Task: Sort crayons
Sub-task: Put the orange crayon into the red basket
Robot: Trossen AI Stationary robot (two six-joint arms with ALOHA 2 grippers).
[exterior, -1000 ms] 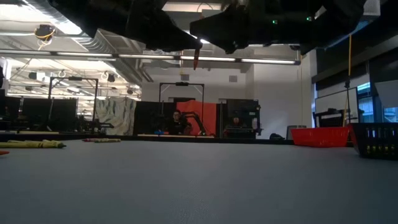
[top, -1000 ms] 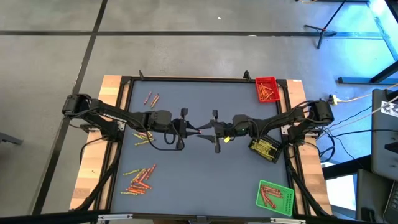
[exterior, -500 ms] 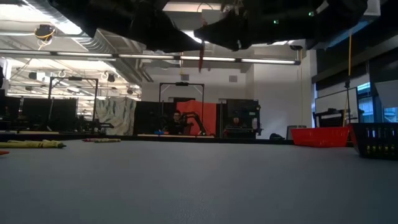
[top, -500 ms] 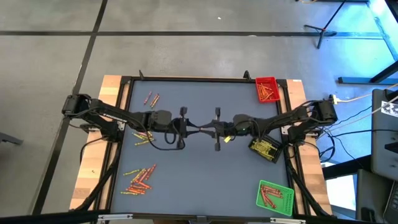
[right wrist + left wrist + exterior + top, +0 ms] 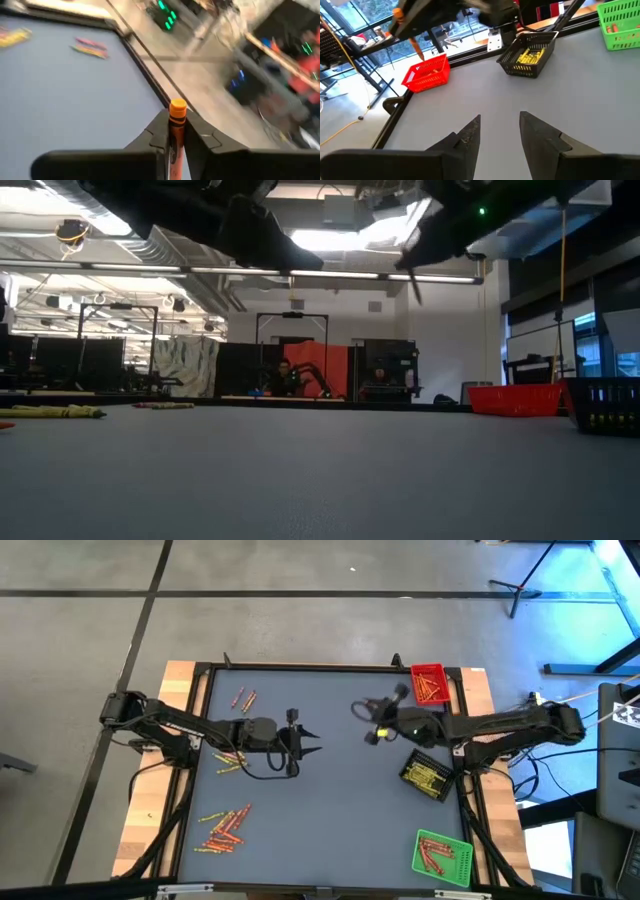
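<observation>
Nearest the camera edge of the worktop [image 5: 320,830]: green tray [image 5: 441,856] in the corner with reddish crayons inside, and across from the black tray [image 5: 424,776], a loose heap of red, orange and yellow crayons [image 5: 224,828] on the far left side. Few more strays just left of the left gripper [image 5: 308,744].

Mid worktop, left of the black tray: left gripper hanging above the surface, fingers parted, nothing between them. Looks done with its part, just waiting.

Right gripper [image 5: 362,721] up and left of the black tray, heading toward the red tray [image 5: 428,683] by the look of it. Pinched tight on an orange crayon [image 5: 176,120], flat end poking out past the fingertips.

Farthest back: red tray in the corner beyond the black tray, already some crayons in it. Small cluster of crayons far left of it too.

Handling guess: super light, stiff, waxy, probably slick under paper wrap, and snappable if squeezed hard. Best grabbed mid-length, across the barrel, so no pivoting or rolling.
</observation>
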